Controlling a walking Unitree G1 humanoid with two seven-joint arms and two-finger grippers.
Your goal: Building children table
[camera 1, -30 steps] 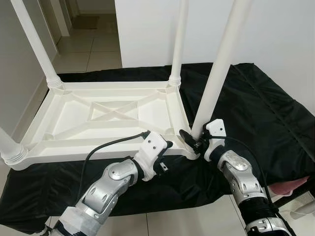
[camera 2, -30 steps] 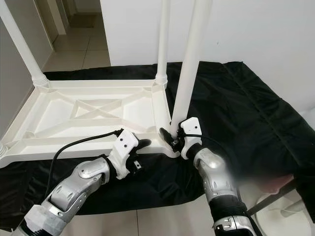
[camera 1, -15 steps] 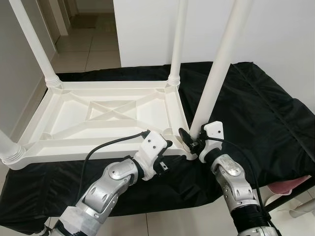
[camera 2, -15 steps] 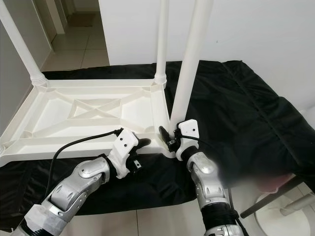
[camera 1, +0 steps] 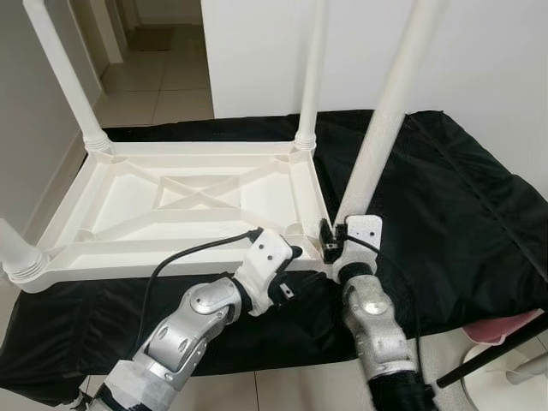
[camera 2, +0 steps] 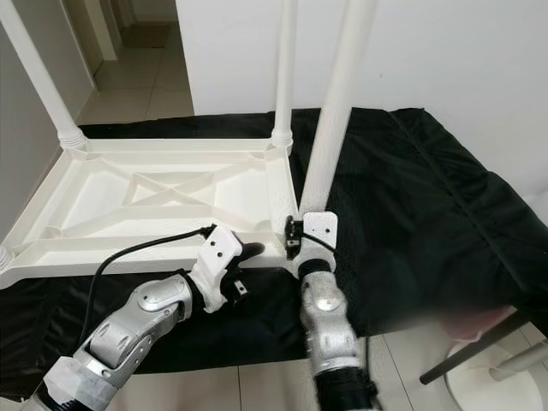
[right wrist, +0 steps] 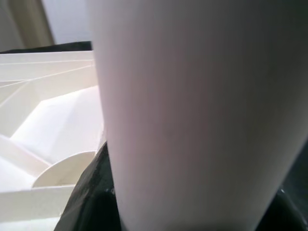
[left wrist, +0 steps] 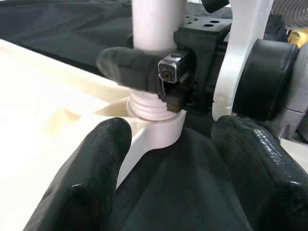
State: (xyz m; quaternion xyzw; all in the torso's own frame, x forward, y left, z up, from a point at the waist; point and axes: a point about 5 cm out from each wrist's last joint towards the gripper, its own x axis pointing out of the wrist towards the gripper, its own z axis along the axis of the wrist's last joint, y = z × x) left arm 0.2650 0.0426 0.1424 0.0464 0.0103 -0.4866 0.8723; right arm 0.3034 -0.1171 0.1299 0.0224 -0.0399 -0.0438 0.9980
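Upturned tabletop [camera 1: 184,205] flat on black cloth [camera 1: 445,197], underside up, ribs showing. Four white legs up from the corners; near-right leg [camera 1: 385,120] rising from its socket [left wrist: 156,127] at the corner closest to both arms, long axis near vertical with a slight lean to the right as it climbs. Right gripper [camera 1: 330,247] clamped on that leg just above the ringed collar — one black finger [left wrist: 127,67] wrapped across the shaft in the left wrist view, shaft close up against the right wrist camera. Left gripper [left wrist: 168,192] spread apart, holding nothing, fingers either side of the socket corner, one by the tabletop rim, the other over the cloth; pointed straight at the leg base, just short of it, not touching as far as can be made out. Judged: leg seated, moulded rings showing above the socket as on the other legs, though perhaps more turning to do. Key relation — leg axis upright, right gripper crosswise to it, so any twist runs about that vertical line; left gripper nearer the tabletop edge, best placed to brace the corner. Risk: tabletop sliding on the cloth if unbraced.
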